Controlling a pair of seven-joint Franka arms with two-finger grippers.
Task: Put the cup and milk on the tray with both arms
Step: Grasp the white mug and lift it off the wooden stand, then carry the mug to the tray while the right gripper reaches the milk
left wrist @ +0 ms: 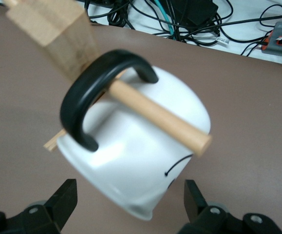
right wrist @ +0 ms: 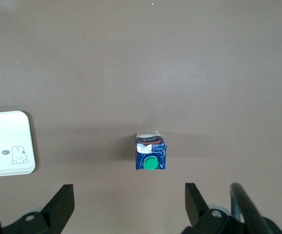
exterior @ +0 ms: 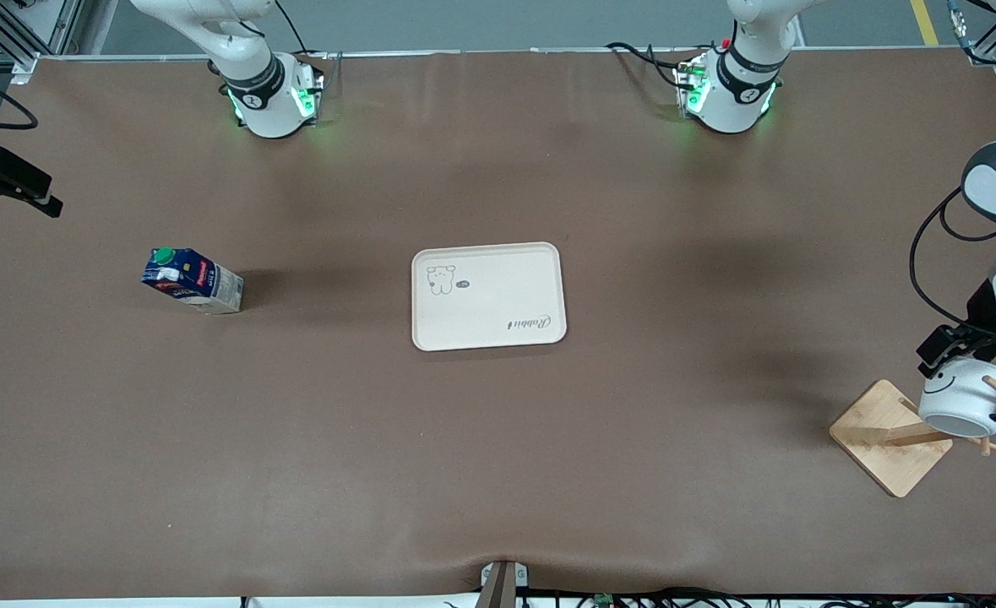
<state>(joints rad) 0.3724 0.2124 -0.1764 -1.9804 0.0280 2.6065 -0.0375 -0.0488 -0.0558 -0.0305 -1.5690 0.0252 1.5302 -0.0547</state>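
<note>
**Cup on rack peg, milk and tray both untouched**

Wooden rack (exterior: 890, 437) sits nearest the front camera, at the left arm's end of the table, well apart from the tray (exterior: 488, 295). Its square base is partly covered by the cup (exterior: 962, 399), and its post is cut off by the frame edge in the front view.

Cup hangs on a peg (left wrist: 160, 116) of that rack: the peg runs through the black loop handle (left wrist: 89, 95), mouth tilted down. Smiley face only partly visible in the left wrist view.

Left gripper (exterior: 954, 344) is at the cup, above the rack base. Left wrist view shows its fingers (left wrist: 63, 197) spread wide, one on each side of the cup's body; contact with the cup can't be confirmed. Most of the left arm is cut off by the frame edge.

Tray lies flat mid-table, bare, bear drawing (exterior: 441, 279) and lettering up.

Milk (exterior: 193, 280) stands on the table toward the right arm's end from the tray, well apart from it, about level with it. Looks slightly tilted in the front view; hard to say if that's just perspective.

Right gripper (right wrist: 126, 204) hangs over the table near the milk, fingers wide apart, holding nothing. In the front view only a dark piece at the frame edge could be it; can't tell.
</note>
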